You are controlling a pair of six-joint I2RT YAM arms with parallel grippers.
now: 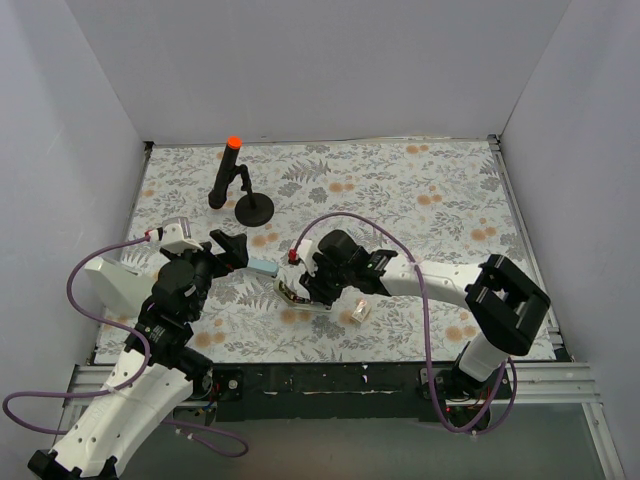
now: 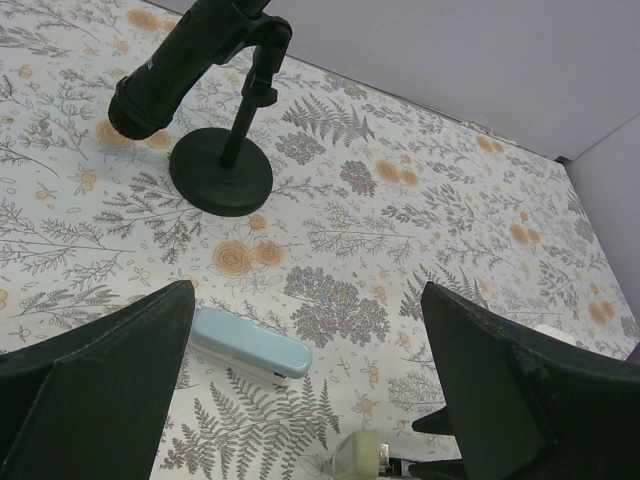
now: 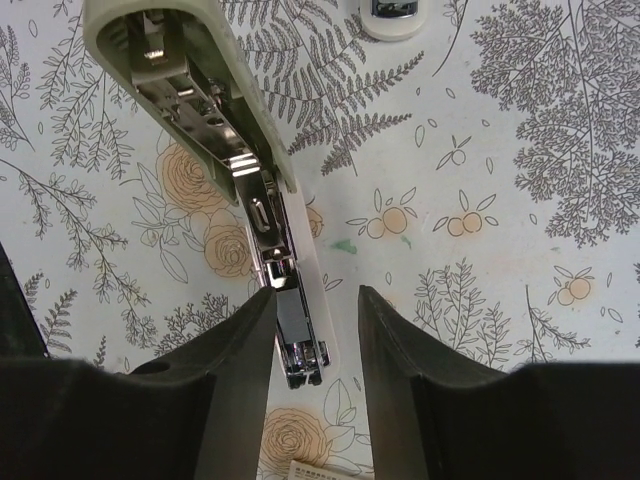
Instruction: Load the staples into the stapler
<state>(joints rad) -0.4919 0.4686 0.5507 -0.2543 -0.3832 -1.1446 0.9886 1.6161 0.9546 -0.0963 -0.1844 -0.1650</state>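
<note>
The pale olive-green stapler (image 3: 245, 90) lies hinged open on the floral mat, lid up and to the left, its silver channel running down toward me. A small dark grey block of staples (image 3: 292, 315) sits in the front of that channel. My right gripper (image 3: 317, 295) is open and straddles this front end, its left finger close against the channel. From above, the right gripper (image 1: 315, 285) hovers over the stapler (image 1: 293, 293). The small whitish staple box (image 1: 360, 311) lies just right of it. My left gripper (image 2: 307, 300) is wide open and holds nothing.
A light blue stapler-sized bar (image 2: 250, 345) lies between the left fingers' span, left of the green stapler (image 2: 360, 458). A black stand with an orange-tipped rod (image 1: 240, 190) is at the back left. White walls enclose the mat on three sides.
</note>
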